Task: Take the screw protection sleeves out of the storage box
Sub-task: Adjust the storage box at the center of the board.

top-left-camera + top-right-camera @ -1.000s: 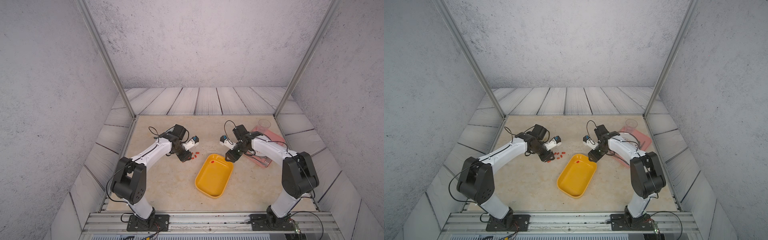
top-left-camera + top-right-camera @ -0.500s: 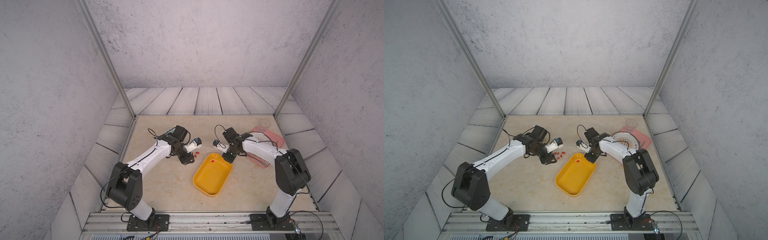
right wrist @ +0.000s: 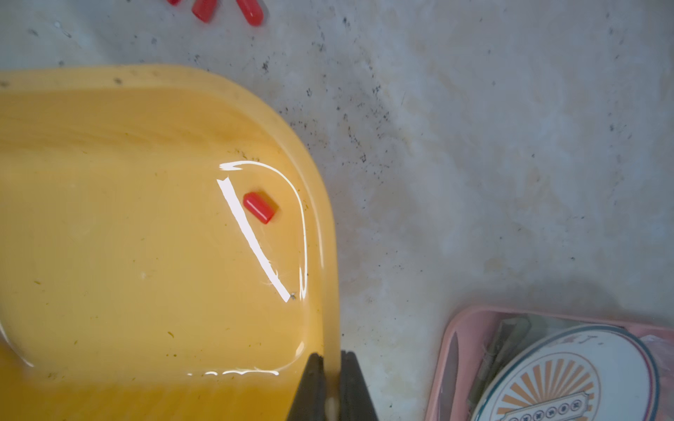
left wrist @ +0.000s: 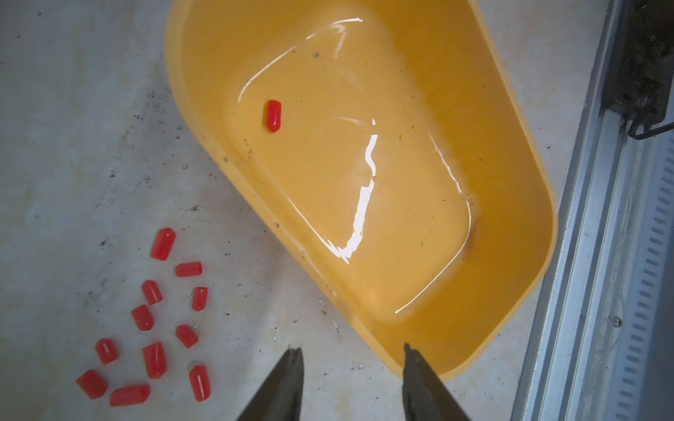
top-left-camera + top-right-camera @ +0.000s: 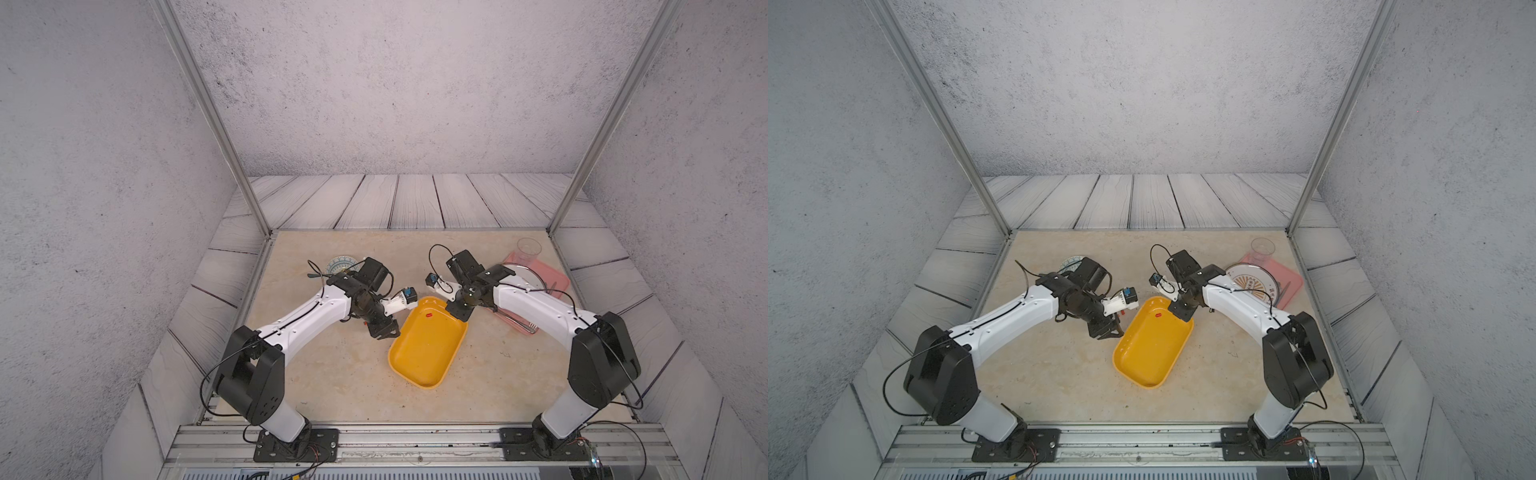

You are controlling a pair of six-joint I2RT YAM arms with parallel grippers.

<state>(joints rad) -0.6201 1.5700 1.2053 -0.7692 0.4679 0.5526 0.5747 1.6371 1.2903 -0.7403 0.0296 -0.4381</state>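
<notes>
Right gripper (image 3: 331,368) was clamped on the storage box (image 3: 146,255). One finger (image 3: 313,382) sat inside the wall and the other outside, with the yellow rim pinched between them. In both top views that grip was at the box's far corner on my right arm's side; right gripper (image 5: 459,314) low over the rim.

Left gripper (image 4: 352,351) had its fingers apart with nothing between them. One fingertip (image 4: 296,355) was over bare table (image 4: 73,145) just beside the box. The other lined up with the box's rounded corner rim; touching or not, I couldn't tell. In a top view the left gripper (image 5: 384,332) was just beside the box's long side facing my left arm.

One sleeve (image 4: 273,115) lay alone inside the box, flat on the floor near the far end, also visible from above (image 5: 1158,316).

Eleven screw protection sleeves (image 4: 157,317) lay out on the table in a loose cluster. They were near the box's long side on my left arm's side, none touching the box.

Pink tray (image 3: 450,335) was near the box on my right arm's side, apart from it, and held a patterned plate (image 3: 569,375). Clear cup (image 5: 528,247) stood on the tray, well apart from the box. Patterned bowl (image 5: 343,264) was well apart from the box behind my left wrist, partly hidden.
</notes>
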